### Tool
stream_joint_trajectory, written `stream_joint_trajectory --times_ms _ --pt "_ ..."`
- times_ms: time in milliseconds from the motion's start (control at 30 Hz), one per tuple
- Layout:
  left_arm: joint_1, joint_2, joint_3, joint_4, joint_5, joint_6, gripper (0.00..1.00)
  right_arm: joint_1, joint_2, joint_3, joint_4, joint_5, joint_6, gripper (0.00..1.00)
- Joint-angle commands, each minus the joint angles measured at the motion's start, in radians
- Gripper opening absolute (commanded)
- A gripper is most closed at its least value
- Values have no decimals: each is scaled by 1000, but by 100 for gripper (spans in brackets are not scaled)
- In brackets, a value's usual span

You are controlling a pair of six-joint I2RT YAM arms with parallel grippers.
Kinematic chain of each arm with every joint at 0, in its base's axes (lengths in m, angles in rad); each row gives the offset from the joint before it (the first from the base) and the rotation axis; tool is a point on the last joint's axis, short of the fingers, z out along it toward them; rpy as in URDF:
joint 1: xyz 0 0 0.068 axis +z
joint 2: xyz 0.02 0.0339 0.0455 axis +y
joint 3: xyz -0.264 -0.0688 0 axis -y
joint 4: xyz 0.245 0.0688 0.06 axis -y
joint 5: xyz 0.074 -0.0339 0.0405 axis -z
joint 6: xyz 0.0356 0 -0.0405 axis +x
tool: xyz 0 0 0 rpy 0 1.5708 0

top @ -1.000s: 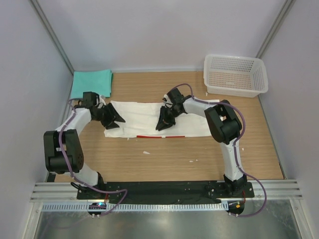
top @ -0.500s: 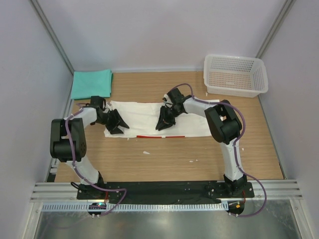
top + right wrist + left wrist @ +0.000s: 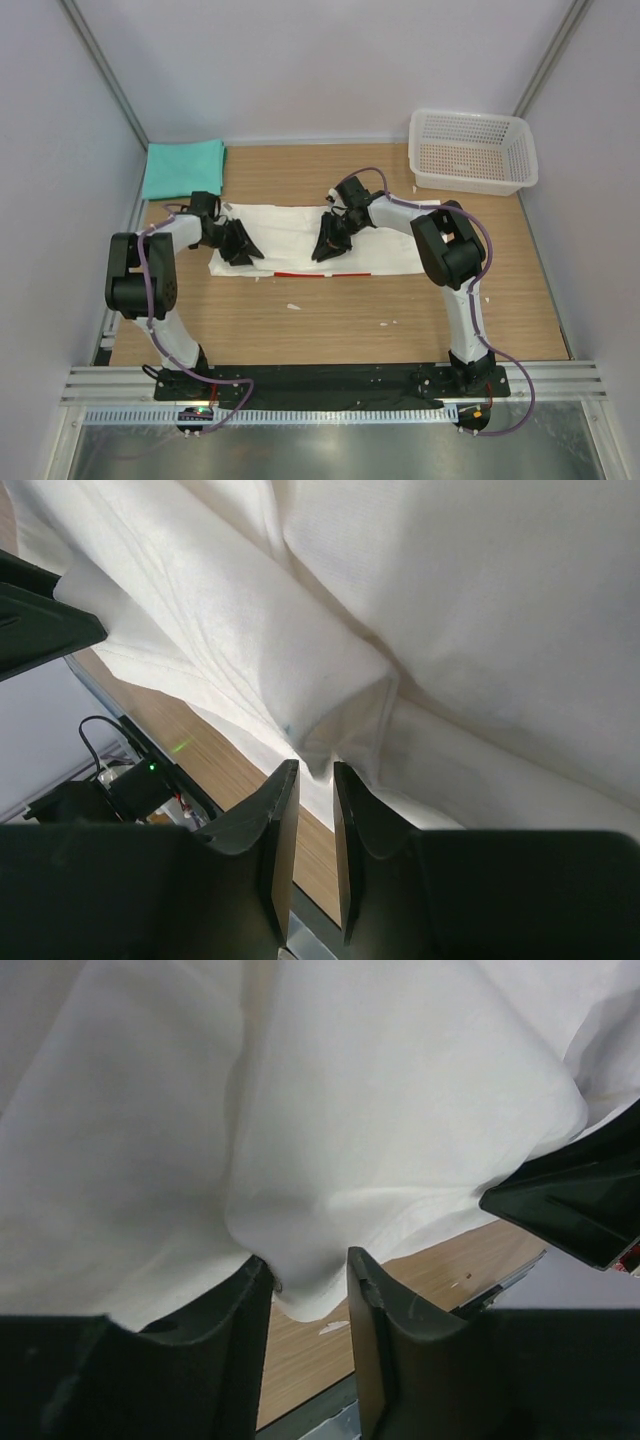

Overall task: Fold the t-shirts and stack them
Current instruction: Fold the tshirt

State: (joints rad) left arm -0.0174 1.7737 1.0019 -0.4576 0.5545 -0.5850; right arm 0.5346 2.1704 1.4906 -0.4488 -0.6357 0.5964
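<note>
The top view looks down over the whole surface (image 3: 340, 310); both wrist views sit close against its white t-shirt (image 3: 280, 230).

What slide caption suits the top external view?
Left arm and right arm reach onto the spread white t-shirt; the folded teal t-shirt lies far left, a basket far right.

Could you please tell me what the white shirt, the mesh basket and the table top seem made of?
The white cloth t-shirt: soft matte fabric, possibly cotton; it creases and folds. The white rectangular mesh basket: probably moulded plastic, faintly glossy, with rigid perforated walls. The brown table top: wood or wood-look laminate, smooth, showing grain lines.
</note>
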Motion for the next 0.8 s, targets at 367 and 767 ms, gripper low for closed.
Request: stream_joint_trajectory --times_ms 367,767 --pt "-3 -65 63 -193 -30 4 0 -5 -44 8 15 -28 19 3" --pt "-1 10 104 -227 -94 34 11 -7 -83 -27 25 -41 31 1"
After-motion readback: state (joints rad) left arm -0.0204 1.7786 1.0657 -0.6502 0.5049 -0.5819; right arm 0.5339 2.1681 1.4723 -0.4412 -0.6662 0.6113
